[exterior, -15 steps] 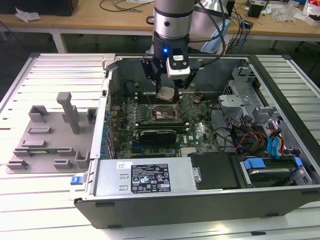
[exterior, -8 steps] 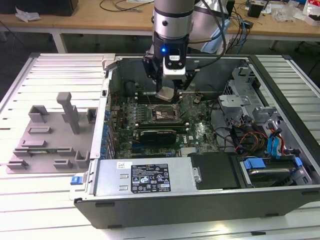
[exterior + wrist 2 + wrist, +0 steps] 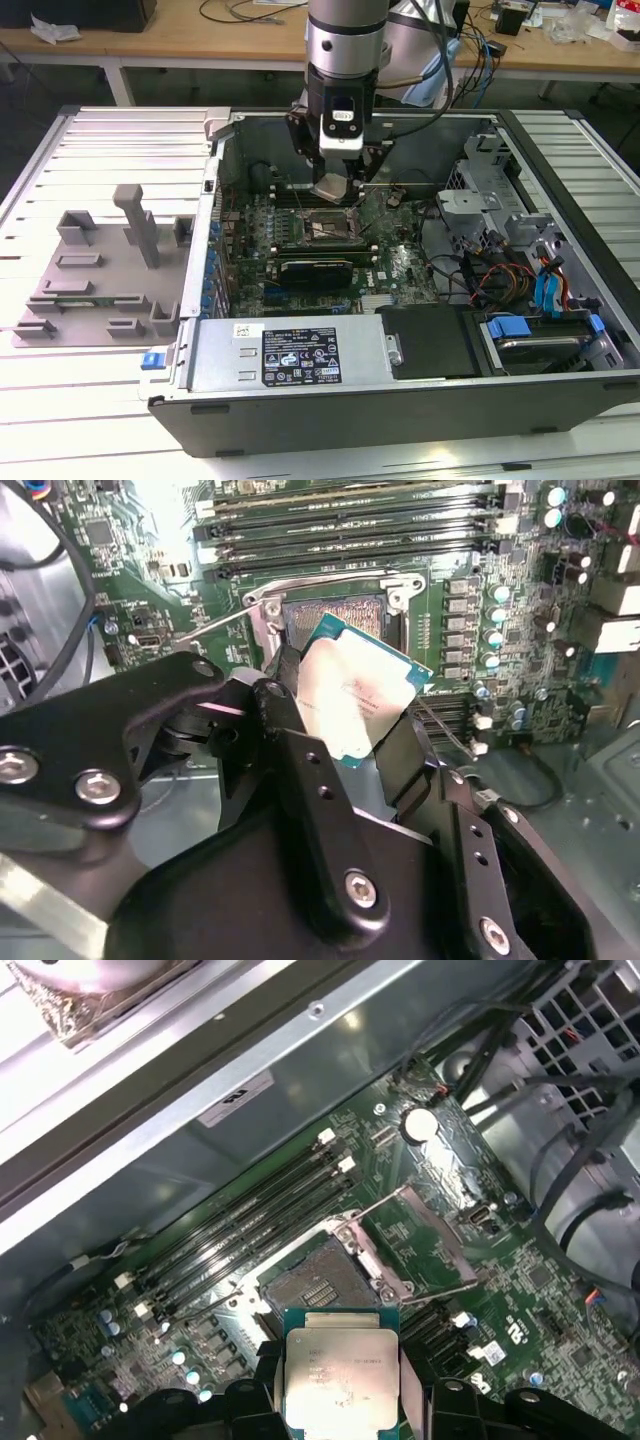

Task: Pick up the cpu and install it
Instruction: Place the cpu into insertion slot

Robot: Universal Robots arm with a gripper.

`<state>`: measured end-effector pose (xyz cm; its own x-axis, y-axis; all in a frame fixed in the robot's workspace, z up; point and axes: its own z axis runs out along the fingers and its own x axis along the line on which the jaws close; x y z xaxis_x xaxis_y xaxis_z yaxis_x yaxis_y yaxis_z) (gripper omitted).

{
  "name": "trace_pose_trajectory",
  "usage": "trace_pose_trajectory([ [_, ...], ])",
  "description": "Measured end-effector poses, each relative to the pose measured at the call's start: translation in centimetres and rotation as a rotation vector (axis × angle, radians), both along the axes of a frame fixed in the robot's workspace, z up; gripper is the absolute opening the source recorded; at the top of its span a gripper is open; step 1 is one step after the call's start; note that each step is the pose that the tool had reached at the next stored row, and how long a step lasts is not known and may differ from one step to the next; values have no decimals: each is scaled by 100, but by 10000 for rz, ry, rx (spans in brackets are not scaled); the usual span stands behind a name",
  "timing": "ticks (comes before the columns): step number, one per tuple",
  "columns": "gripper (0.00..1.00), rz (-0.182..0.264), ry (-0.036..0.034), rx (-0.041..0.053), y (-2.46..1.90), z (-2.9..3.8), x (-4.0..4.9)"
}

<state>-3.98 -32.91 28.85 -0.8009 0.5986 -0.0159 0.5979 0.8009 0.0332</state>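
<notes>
In the exterior view, the gripper (image 3: 340, 182) hangs inside the open computer case (image 3: 560, 390). It holds the cpu (image 3: 332, 188) above the motherboard (image 3: 400, 262), over the far edge of the socket (image 3: 322, 228). The chip looks tilted and clear of the board.

In the second wrist view, the fingers (image 3: 402, 750) close narrowly on two opposite edges of the cpu (image 3: 355, 695), shiny top towards us. The socket (image 3: 335, 615) lies open beyond it, beside the memory slots (image 3: 350, 525).

In the first wrist view, the cpu (image 3: 340, 1375) sits squarely between the black fingers (image 3: 262, 1380). The bare socket (image 3: 315, 1285) is ahead of it, with its load frame (image 3: 430, 1240) swung up and out of the way.

We judge the pickup done and the carry to the socket in hand; the install is not yet made. Seating it calls for levelling the chip, squaring its edges and corner mark with the socket, and a gentle, straight descent. A skewed drop could damage the contacts.
</notes>
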Motion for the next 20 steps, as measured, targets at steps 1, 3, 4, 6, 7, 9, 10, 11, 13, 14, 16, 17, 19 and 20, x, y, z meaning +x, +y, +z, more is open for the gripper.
trace_pose_trajectory([
  [1,55,-105,0,0,0,0,0],
  [3,55,-335,0,-1,0,0,0],
  [4,55,-454,0,0,0,0,0],
  [6,55,-1015,0,0,0,0,0],
  [7,55,-1232,0,0,0,0,0],
  [9,55,-1548,0,0,0,-1,0],
  [10,55,-1947,0,0,0,-2,0],
  [11,55,-2121,0,0,0,-2,0],
  [13,55,-2519,1,0,0,-3,0],
  [14,55,-2727,0,0,0,-3,0],
  [16,55,-3024,0,0,0,-3,0],
  [17,55,-3301,0,0,0,-4,0],
  [19,55,-3517,1,0,0,-4,0],
  [20,55,-3708,0,0,0,-5,0],
])
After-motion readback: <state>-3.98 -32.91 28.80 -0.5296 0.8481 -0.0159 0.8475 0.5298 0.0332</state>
